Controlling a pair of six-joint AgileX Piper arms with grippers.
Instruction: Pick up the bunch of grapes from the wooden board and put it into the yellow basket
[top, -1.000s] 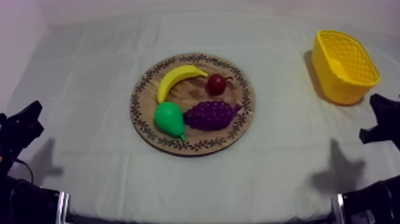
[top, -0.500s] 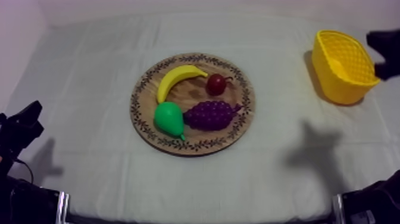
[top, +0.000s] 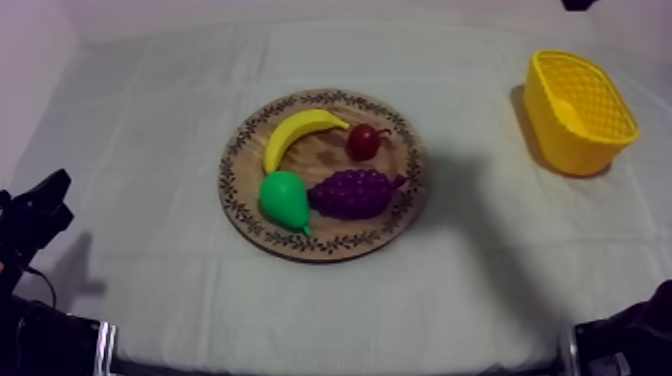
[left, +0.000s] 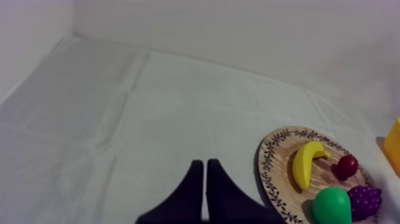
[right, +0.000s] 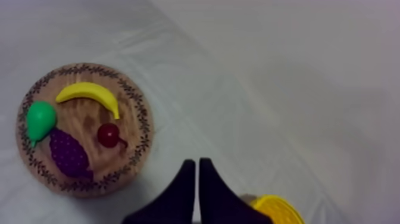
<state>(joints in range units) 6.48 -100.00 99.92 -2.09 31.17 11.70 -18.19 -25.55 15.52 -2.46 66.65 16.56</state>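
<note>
The bunch of grapes (top: 352, 192) is lying at 4 o'clock on the wooden board (top: 330, 250), touching the pear (top: 283, 198) at 8 o'clock. The yellow basket (top: 580, 110) is standing well apart, at the board's 2 o'clock. The left gripper (left: 205, 162) and the right gripper (right: 196, 161) are each holding their fingers pressed together, gripping nothing.

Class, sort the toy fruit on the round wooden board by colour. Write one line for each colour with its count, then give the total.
Yellow: 1, the banana
Green: 1, the pear
Purple: 1, the bunch of grapes
Red: 1, the small red fruit
Total: 4
</note>
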